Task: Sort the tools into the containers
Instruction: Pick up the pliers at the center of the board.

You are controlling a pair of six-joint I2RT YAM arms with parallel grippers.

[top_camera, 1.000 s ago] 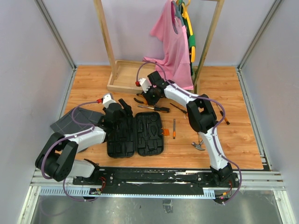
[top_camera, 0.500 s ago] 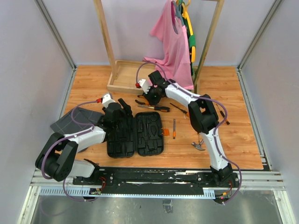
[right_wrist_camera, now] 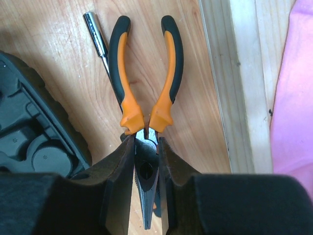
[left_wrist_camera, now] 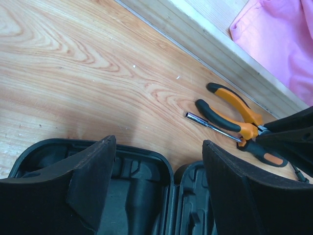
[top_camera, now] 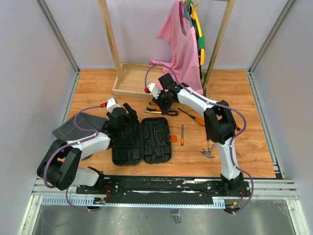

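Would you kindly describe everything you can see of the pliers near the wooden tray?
The pliers have two curved handles with orange and black grips, spread in a narrow V, meeting at a dark steel head with a tapering nose. They lie low over the wooden tabletop, between the wooden tray and the black tool case. The right gripper clamps the head between its jaws, and a screwdriver's steel shaft passes under one handle.

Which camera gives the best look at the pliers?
Right wrist: the pliers fill the frame, handles spread, head clamped between the right gripper fingers. Left wrist shows only the handles, with the head hidden behind that gripper. The top view shows just a small orange glimpse beside it.
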